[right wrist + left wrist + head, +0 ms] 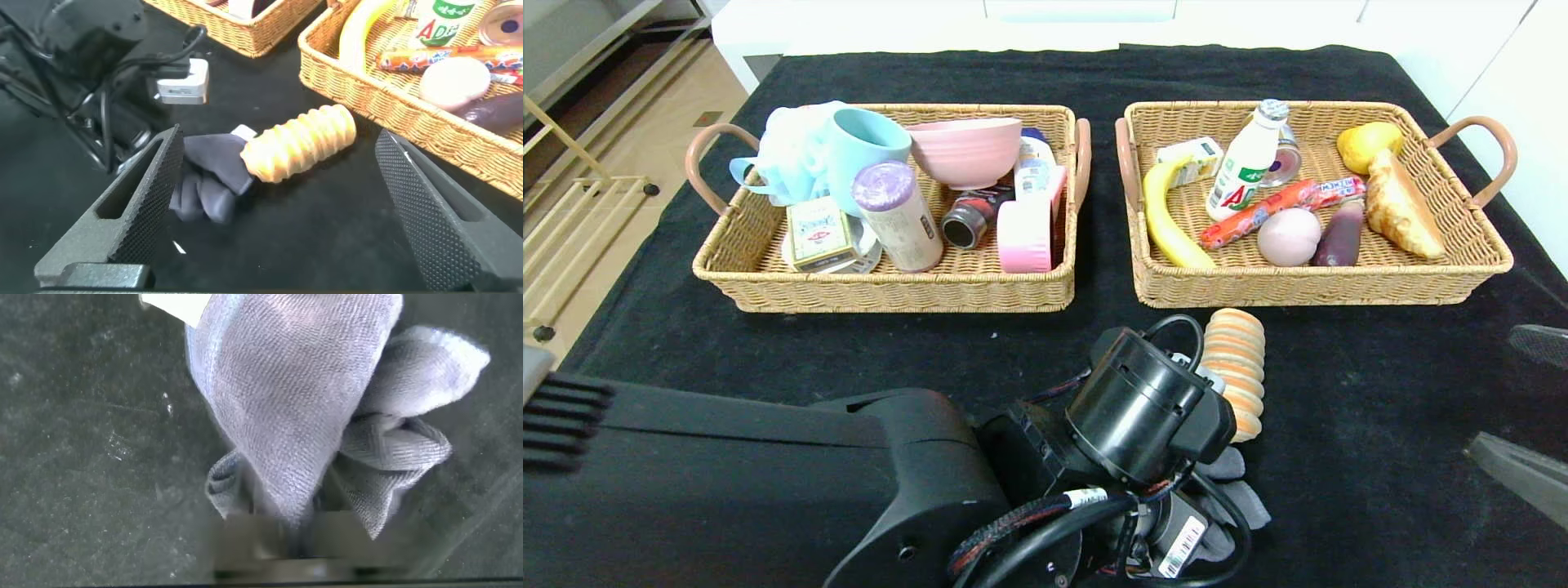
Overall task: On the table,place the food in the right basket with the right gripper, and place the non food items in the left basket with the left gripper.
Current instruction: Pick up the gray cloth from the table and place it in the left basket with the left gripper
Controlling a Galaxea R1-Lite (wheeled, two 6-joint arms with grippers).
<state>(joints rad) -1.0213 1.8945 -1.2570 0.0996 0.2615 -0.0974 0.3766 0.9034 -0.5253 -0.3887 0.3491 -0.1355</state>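
Both baskets nearly full; you have grey cloth (302,408) and ridged bread roll (1236,369) left on tabletop. Left gripper (1217,482) over cloth, fingers' state unclear; right gripper (278,204) fingers wide open, empty.

The head camera is looking down over the bench (1339,425). The left wrist camera is pressing close above a grey cloth (310,425), which the right wrist view (208,175) is sharing from low.
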